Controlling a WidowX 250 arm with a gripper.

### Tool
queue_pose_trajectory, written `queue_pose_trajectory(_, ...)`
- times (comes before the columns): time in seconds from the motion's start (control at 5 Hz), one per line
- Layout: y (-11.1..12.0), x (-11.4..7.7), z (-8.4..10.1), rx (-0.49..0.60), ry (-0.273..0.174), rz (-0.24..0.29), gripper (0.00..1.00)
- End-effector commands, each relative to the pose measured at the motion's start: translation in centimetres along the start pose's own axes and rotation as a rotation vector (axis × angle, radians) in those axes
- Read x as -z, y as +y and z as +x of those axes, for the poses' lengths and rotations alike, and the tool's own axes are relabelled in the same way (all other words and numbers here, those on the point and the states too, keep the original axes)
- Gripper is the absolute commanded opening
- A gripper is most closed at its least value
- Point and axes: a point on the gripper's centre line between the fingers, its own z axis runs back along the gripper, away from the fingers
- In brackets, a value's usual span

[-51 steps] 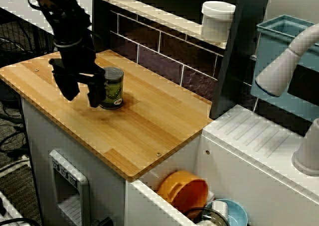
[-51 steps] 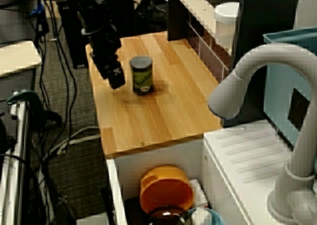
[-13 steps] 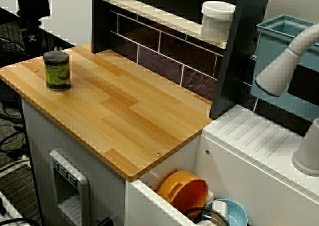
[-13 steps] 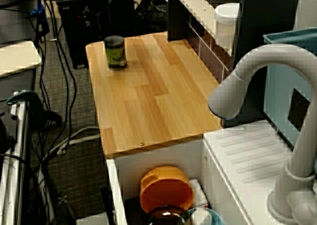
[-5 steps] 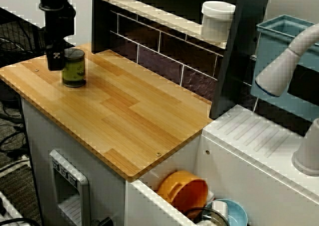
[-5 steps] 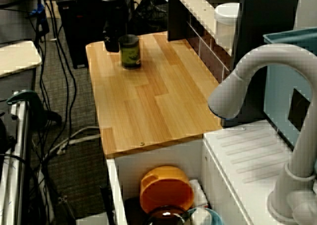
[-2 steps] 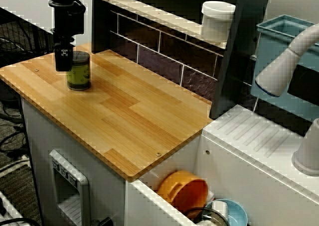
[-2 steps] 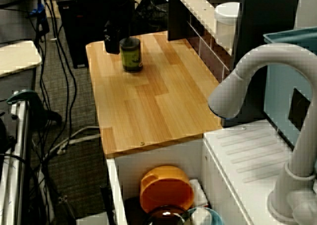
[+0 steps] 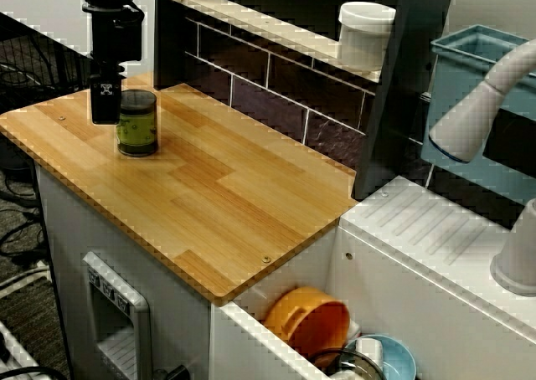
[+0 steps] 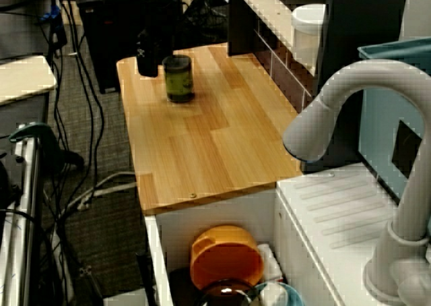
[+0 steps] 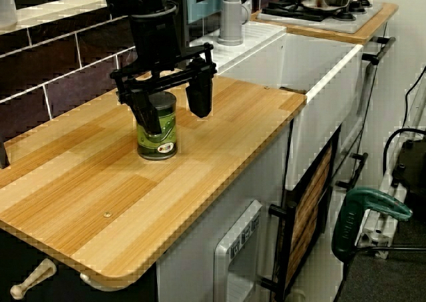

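Observation:
A green-labelled can (image 9: 137,122) with a dark lid stands upright on the wooden counter (image 9: 218,196), near its left end. My black gripper (image 9: 115,105) hangs over it with its fingers spread wide, so it is open. In the view from the counter's end, the gripper (image 11: 173,108) has one finger (image 11: 146,110) at the can (image 11: 157,130) and the other finger (image 11: 200,96) well off to the side. In the view over the tap, a finger (image 10: 147,58) hangs just left of the can (image 10: 178,79), a small gap apart.
A tiled back wall with a shelf holding a white tub (image 9: 366,30) runs behind the counter. To the right is a sink with an orange bowl (image 9: 308,320), a white tap (image 9: 481,104) and a blue bin (image 9: 477,58). A green clamp is fixed to a metal bar beside the counter.
Within the last 2.6 s the gripper came down at the can, and the can shifted right along the counter. Since 0.4 s ago the near finger has drawn slightly away from the can.

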Motion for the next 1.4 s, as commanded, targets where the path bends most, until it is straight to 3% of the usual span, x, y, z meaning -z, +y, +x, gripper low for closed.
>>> queue_pose_trajectory(0.0, 0.9, -4.5, -0.3, -0.02, -0.049, 0.008, 1.0)
queue_pose_trajectory(0.4, 2.3, -4.6, -3.0, -0.143, -0.076, 0.152, 1.0)
queue_pose_trajectory(0.6, 3.5, -4.8, -4.9, -0.227, -0.092, 0.197, 1.0)
queue_pose_trajectory(0.8, 4.2, -4.4, -5.8, -0.353, -0.086, 0.274, 1.0)
queue_pose_trajectory(1.0, 5.0, -4.0, -6.6, -0.566, -0.114, 0.279, 1.0)
queue_pose_trajectory(1.2, 5.5, -3.6, -6.8, -0.817, -0.189, 0.244, 1.0)
